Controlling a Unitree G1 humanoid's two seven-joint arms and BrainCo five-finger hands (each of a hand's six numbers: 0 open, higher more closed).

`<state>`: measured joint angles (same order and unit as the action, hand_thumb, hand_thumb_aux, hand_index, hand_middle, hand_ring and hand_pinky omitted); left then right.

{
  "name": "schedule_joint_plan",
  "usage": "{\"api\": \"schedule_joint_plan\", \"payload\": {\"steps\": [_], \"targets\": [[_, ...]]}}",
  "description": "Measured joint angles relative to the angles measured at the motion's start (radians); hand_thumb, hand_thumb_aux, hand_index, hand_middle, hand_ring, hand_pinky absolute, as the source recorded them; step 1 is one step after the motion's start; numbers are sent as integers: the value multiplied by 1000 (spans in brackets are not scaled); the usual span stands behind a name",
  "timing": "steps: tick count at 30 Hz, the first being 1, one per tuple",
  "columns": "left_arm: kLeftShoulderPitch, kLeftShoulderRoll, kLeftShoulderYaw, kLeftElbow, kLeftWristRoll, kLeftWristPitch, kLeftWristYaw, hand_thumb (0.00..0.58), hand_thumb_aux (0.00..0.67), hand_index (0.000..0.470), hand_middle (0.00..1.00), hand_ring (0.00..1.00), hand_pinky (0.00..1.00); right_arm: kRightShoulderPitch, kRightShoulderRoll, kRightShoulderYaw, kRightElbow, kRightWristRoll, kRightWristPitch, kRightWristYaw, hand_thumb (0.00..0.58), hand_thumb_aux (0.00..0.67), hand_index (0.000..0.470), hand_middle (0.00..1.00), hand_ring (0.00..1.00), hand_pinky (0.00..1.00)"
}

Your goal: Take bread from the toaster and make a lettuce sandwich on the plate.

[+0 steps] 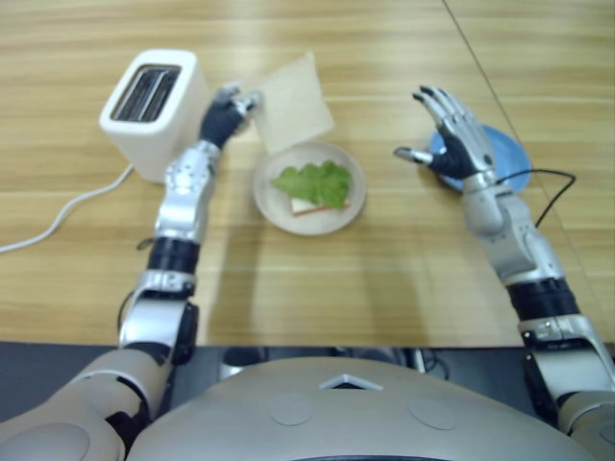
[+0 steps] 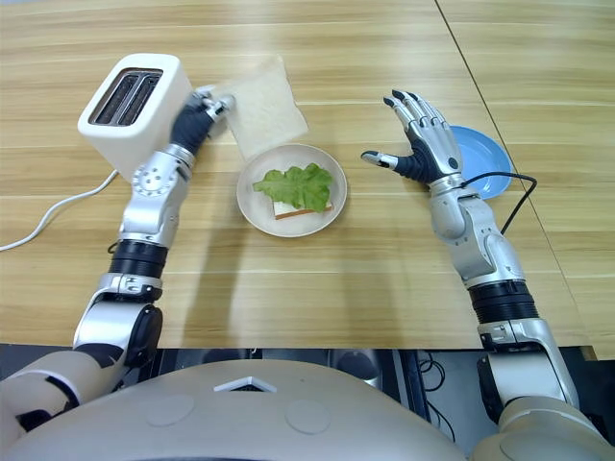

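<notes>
A white toaster (image 1: 154, 110) stands at the back left of the wooden table, its slots looking dark. My left hand (image 1: 227, 115) is beside it, shut on a slice of white bread (image 1: 296, 103) held just behind the plate. The round plate (image 1: 353, 202) in the middle carries a bread slice (image 1: 306, 206) topped with a green lettuce leaf (image 1: 313, 181). My right hand (image 2: 419, 134) hovers open to the right of the plate, fingers spread, holding nothing.
A blue plate (image 2: 486, 158) lies behind my right hand, with a black cable (image 2: 500, 182) running across its front. The toaster's white cord (image 1: 58, 216) trails to the left edge. A seam in the table (image 1: 490, 72) runs diagonally at the right.
</notes>
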<state>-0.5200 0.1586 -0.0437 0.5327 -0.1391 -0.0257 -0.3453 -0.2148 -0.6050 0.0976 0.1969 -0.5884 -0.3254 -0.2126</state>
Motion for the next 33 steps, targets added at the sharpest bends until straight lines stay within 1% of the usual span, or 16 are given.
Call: {"api": "schedule_joint_plan", "payload": {"steps": [4, 9, 12, 15, 19, 25, 30, 33], "targets": [[-27, -29, -33, 147, 0, 28, -119, 580, 670, 460, 1000, 1000, 1000, -5, 0, 0, 13, 1, -12, 9, 0, 0, 0, 0, 0, 0], [-72, -27, -16, 219, 1, 36, -137, 580, 670, 460, 1000, 1000, 1000, -7, 1, 2, 24, -3, -14, 10, 0, 0, 0, 0, 0, 0], [-77, -27, -17, 246, 12, 40, -142, 580, 670, 460, 1000, 1000, 1000, -14, 1, 15, 26, -23, -13, 10, 0, 0, 0, 0, 0, 0], [-80, -28, -23, 288, 50, 38, -112, 580, 670, 460, 1000, 1000, 1000, -27, 9, 39, 26, -53, -13, 12, 0, 0, 0, 0, 0, 0], [-101, -18, -30, 344, 99, 19, -68, 580, 670, 460, 1000, 1000, 1000, -40, 10, 116, 23, -138, -19, 29, 0, 0, 0, 0, 0, 0], [-128, -17, -67, 424, 175, -11, -28, 580, 670, 460, 1000, 1000, 1000, -115, 21, 328, 22, -364, -61, 58, 0, 0, 0, 0, 0, 0], [-161, -19, -77, 491, 212, -41, 10, 580, 670, 460, 1000, 1000, 1000, -174, 50, 463, 28, -490, -95, 99, 0, 0, 0, 0, 0, 0], [-166, -21, -81, 512, 225, -52, 21, 580, 670, 460, 1000, 1000, 1000, -201, 82, 545, 76, -547, -113, 116, 0, 0, 0, 0, 0, 0]]}}
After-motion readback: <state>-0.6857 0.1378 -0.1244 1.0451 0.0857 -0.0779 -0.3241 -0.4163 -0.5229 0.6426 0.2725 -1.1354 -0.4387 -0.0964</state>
